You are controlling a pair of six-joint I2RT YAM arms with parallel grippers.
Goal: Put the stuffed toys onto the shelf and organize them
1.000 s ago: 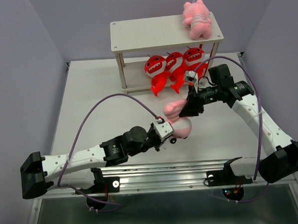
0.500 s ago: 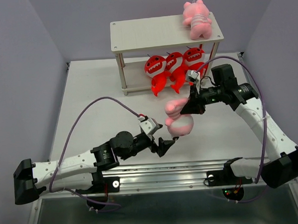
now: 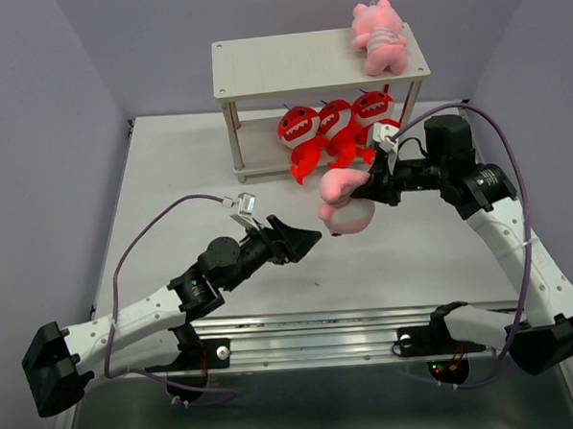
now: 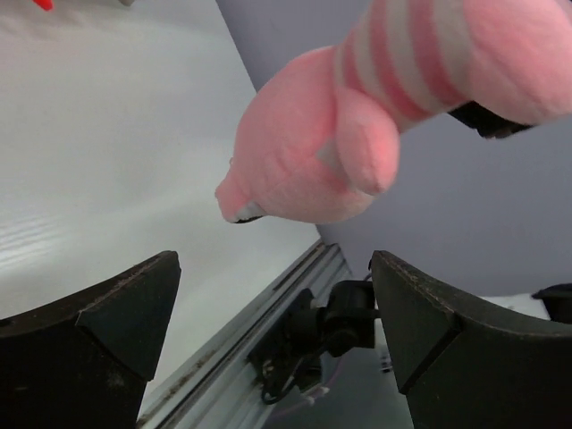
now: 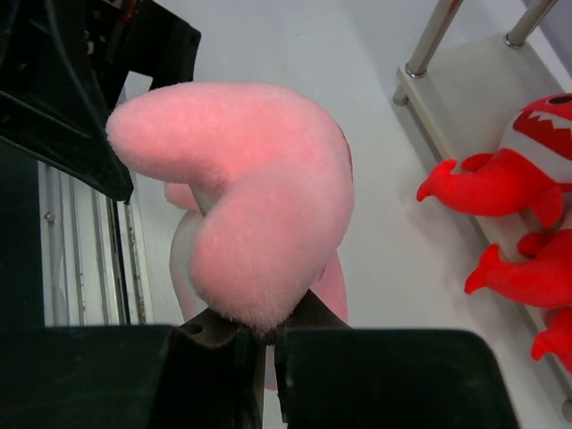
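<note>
1. My right gripper is clamped on a soft pink plush toy with paler stripes. It holds the toy raised over the white bench, just in front of the shelf.
2. In the right wrist view, my right gripper pinches the pink fur from below with its jaws nearly closed. The rounded body of the toy fills the middle of the frame.
3. My left gripper is spread wide and carries nothing. It points at the held toy from the left, near it but apart.
4. In the left wrist view, my two dark fingers sit at the bottom corners. The pink toy hangs above the gap between them, its striped part running toward the upper right.
5. The small two-tier shelf of pale whitewashed boards and thin metal legs stands at the far side of the bench.
6. A second pink striped plush toy rests on the right end of the top board.
7. Three bright red plush monsters with white toothy grins sit side by side on the right half of the lower board. Their red limbs spill past its front edge, and the right wrist view catches them at the edge of the frame.
</note>
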